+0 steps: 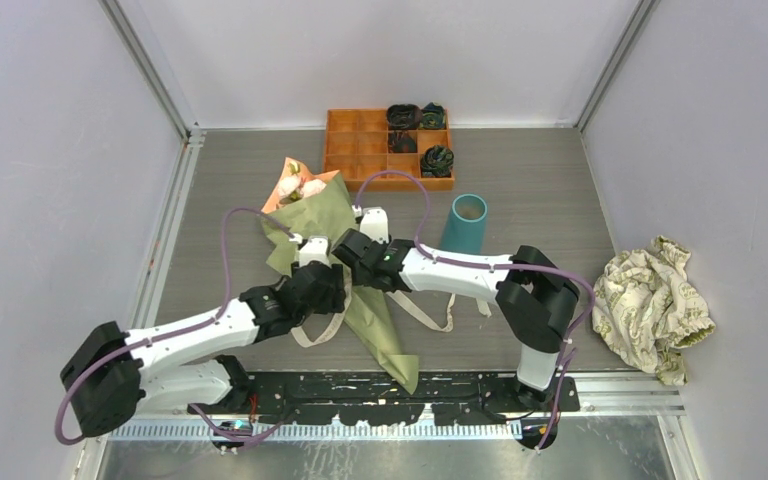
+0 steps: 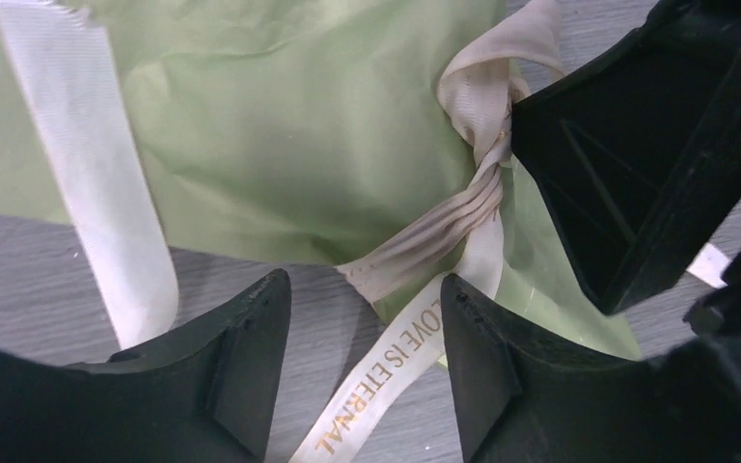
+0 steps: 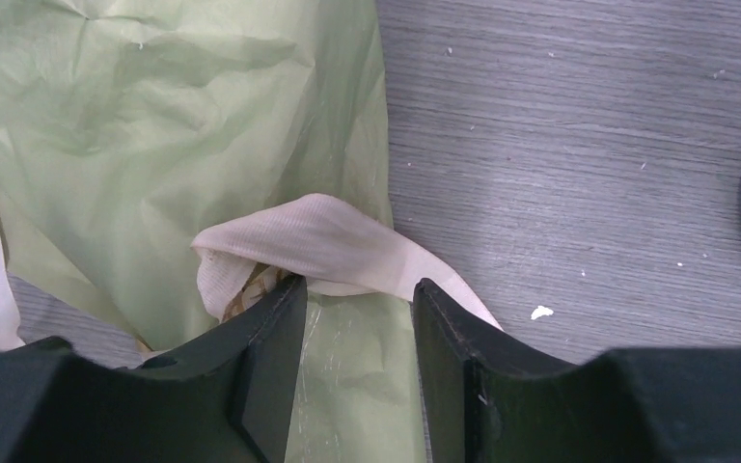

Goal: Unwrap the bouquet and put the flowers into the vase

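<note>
Between and just ahead of both grippers' jaws lies the bouquet (image 1: 322, 215), a long cone of olive-green paper lined with peach-orange paper, flat on the grey wood-grain table (image 1: 530, 180). Its wide end, with the pink rose-like flowers (image 1: 298, 185), points beyond the jaws to the far left, and its narrow tip lies back toward the arm bases. A cream fabric ribbon (image 2: 458, 217) is knotted round the cone's middle. The left gripper (image 2: 362, 287) has its jaws well apart and grips nothing: the twisted knot sits just ahead of its right-hand finger, and a printed ribbon tail runs loose through the gap. The right gripper (image 3: 359, 286) stands about half open, also holding nothing; a ribbon loop lies on the paper right at its fingertips and seems to touch the left one. The tall matte teal-blue cylinder vase (image 1: 465, 225) stands upright off to the right of the right jaws, apart from the bouquet. Farther beyond sits an orange compartmented tray (image 1: 360, 140), and well to the right a crumpled floral cream cloth (image 1: 655, 305)
</note>
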You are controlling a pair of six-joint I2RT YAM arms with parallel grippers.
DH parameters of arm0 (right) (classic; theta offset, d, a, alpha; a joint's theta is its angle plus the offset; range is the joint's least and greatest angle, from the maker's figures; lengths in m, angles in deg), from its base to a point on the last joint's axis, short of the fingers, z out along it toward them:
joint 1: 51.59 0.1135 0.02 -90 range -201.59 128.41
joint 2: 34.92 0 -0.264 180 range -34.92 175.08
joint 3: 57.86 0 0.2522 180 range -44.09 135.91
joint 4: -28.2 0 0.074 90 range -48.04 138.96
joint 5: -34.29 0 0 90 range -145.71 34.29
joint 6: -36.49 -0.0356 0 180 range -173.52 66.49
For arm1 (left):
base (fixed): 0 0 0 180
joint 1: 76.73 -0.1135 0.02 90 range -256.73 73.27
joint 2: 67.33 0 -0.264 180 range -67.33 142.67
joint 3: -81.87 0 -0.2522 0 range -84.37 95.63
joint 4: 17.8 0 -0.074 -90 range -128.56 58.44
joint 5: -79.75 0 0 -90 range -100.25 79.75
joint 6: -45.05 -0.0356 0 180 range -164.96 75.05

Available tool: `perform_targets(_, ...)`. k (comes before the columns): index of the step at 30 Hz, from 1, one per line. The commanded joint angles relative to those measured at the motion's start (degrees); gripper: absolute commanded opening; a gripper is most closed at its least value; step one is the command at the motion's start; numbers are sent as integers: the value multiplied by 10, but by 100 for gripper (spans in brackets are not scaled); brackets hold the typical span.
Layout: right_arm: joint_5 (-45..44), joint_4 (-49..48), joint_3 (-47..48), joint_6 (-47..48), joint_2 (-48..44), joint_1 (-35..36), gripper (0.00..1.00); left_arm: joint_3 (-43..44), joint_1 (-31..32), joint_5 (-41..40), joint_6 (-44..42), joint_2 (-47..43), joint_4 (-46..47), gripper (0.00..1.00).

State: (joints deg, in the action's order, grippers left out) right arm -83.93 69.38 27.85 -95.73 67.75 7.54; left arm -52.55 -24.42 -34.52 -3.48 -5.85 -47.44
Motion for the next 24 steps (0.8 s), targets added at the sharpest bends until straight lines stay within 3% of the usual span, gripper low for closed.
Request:
perform_targets(1, 1, -28, -9, -8, -34, 3, 51, 31, -2, 3, -47, 42, 86, 56)
perform_targets(8, 5, -37, -18, -10, -43, 2, 51, 55, -2, -5, -68, 111, 101, 42)
perform_targets(15, 2, -40, -22, -9, -39, -1, 51, 75, -2, -51, -48, 141, 66, 2)
perform_targets(24, 11, -34, -34, -11, -76, -2, 47, 68, -4, -89, -49, 39, -7, 0)
